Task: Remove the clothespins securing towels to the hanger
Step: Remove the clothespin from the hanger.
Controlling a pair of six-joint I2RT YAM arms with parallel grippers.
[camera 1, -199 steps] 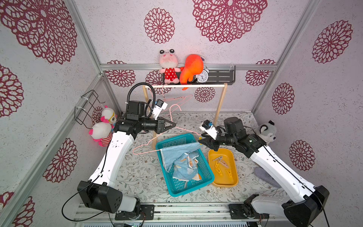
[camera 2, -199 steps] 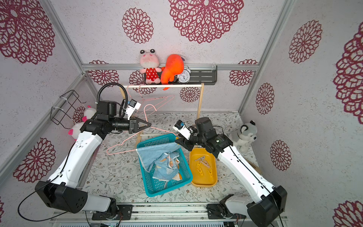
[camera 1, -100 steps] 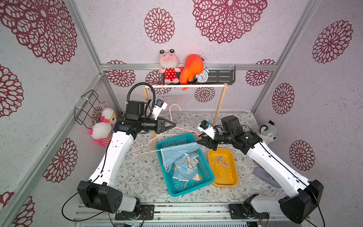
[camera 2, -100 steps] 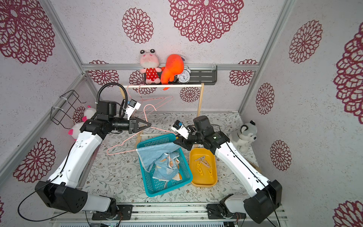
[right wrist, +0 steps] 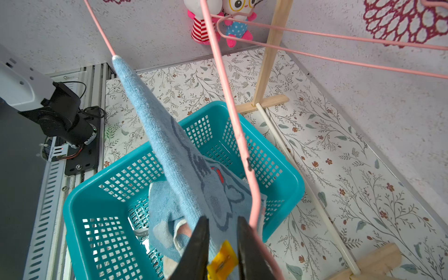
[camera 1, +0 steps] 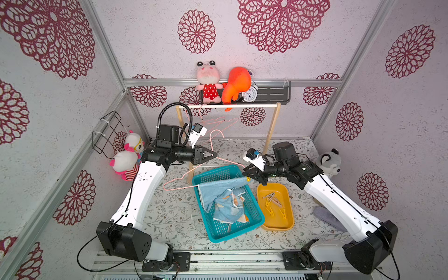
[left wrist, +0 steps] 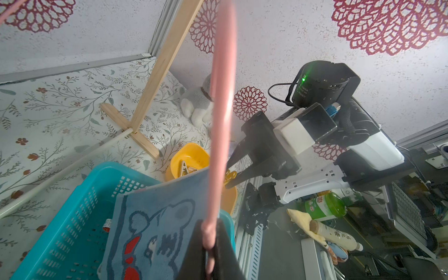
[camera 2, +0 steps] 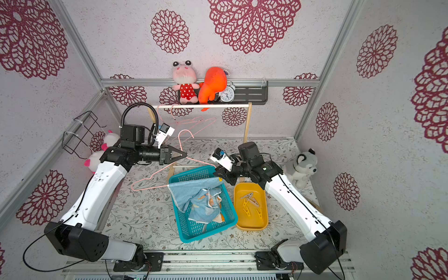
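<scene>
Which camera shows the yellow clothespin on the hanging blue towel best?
Right wrist: the clothespin sits close-up between the fingers of the right end effector. Both top views show only a yellow speck; the left wrist view shows a sliver beside the pink hanger.

Yellow clothespin (right wrist: 221, 260) clips blue towel (right wrist: 169, 145) to pink hanger (right wrist: 255, 203).

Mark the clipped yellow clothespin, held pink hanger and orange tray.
yellow clothespin (right wrist: 221, 261), right wrist view, its body.
pink hanger (left wrist: 221, 121), left wrist view, blurred wire.
orange tray (camera 1: 278, 224), a top view, bare floor.
</scene>
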